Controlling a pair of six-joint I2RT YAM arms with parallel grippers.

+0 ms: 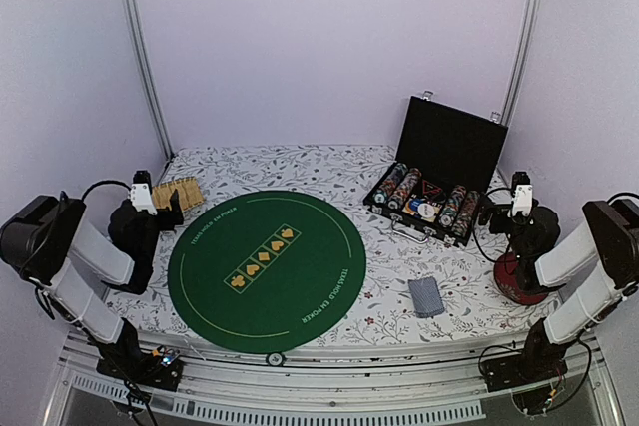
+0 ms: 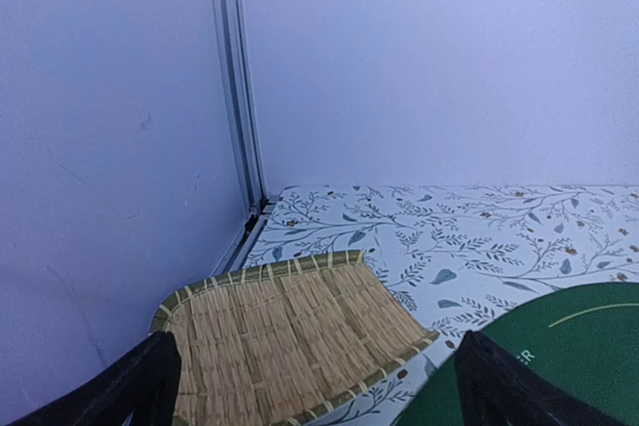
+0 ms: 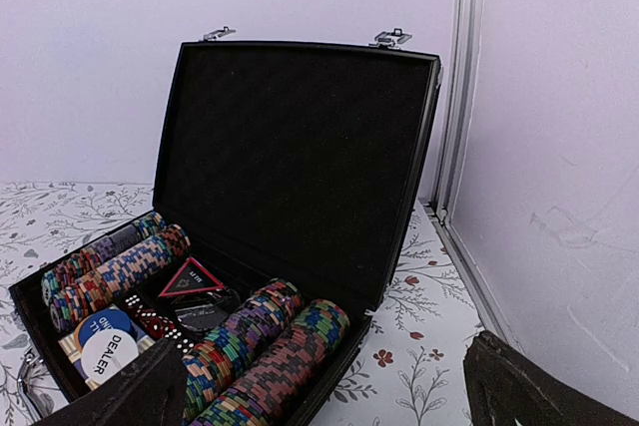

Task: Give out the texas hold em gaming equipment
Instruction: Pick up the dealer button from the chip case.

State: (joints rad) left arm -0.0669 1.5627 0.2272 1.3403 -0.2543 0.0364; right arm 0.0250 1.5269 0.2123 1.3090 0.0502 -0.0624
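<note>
Green felt (image 1: pixel 265 268), round, sits left of the middle of the flowery surface (image 1: pixel 300 162). At about 2 o'clock from it there's a black case (image 1: pixel 454 142) with the lid standing up. The chips (image 3: pixel 255 341) are all in there, striped ones lying on edge in long rows. A white dealer button (image 3: pixel 108 354) is tucked in at the middle of the near side, between the rows.

The cards (image 1: pixel 426 296) are one face-down stack at roughly 4 o'clock off the felt, near its edge but not touching.

The right claw (image 3: pixel 329 366) is spread wide with nothing in it, pointing at the case from the 3 o'clock side. A red disc (image 1: pixel 514 281) sits under that arm, partly hidden.

The left claw (image 2: pixel 318 346) is also gaping and empty, aimed at the bamboo mat (image 2: pixel 290 341) over at 10 o'clock.
</note>
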